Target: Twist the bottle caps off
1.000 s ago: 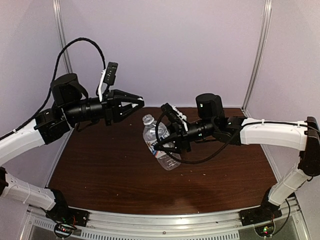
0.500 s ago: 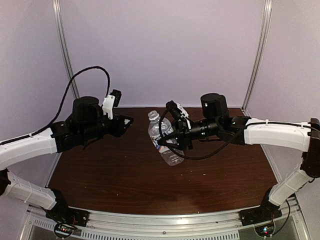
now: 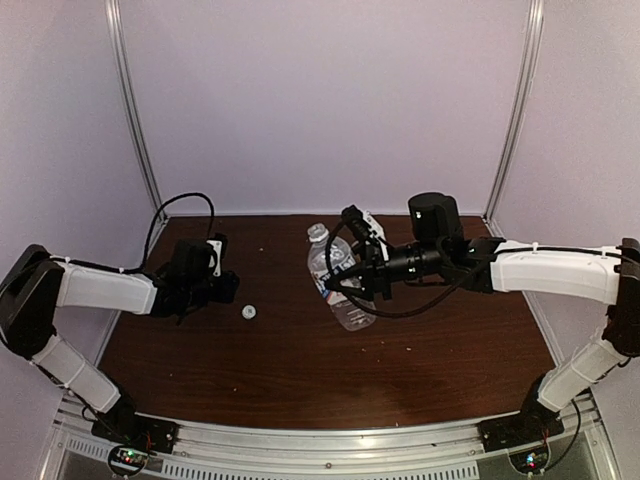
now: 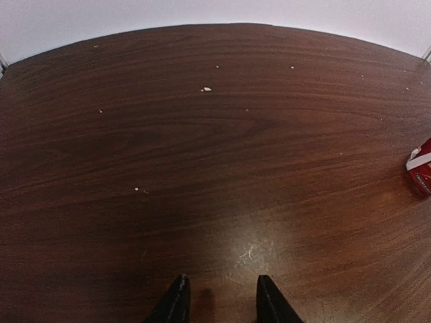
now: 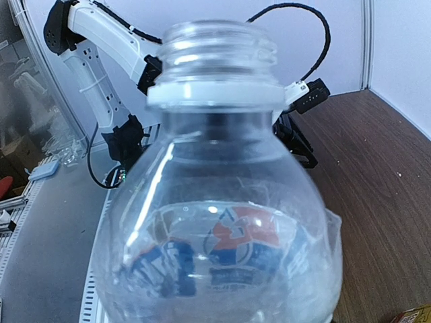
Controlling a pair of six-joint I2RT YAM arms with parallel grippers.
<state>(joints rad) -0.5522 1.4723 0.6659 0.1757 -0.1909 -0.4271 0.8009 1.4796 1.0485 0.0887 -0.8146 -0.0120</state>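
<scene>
My right gripper (image 3: 347, 284) is shut on the clear bottle (image 3: 338, 283) with the white-blue label and holds it tilted above the middle of the table. Its neck (image 3: 318, 233) is open, with no cap on it. The bottle fills the right wrist view (image 5: 219, 229) and hides my fingers there. One white cap (image 3: 248, 311) lies on the table. My left gripper (image 3: 228, 288) is low over the table just left of that cap, open and empty. In the left wrist view my left gripper (image 4: 219, 303) shows only bare wood between its fingertips. The second cap is out of view.
A red and white thing (image 4: 420, 167) shows at the right edge of the left wrist view; it may be the amber bottle's label. A red-yellow scrap (image 5: 412, 315) shows in the right wrist view's bottom corner. Walls enclose the brown table (image 3: 300, 370) on three sides.
My left arm has come down from high above the table to its left side, and its gripper is now open and empty. The white cap now lies on the table. The bottle shifted slightly right.
</scene>
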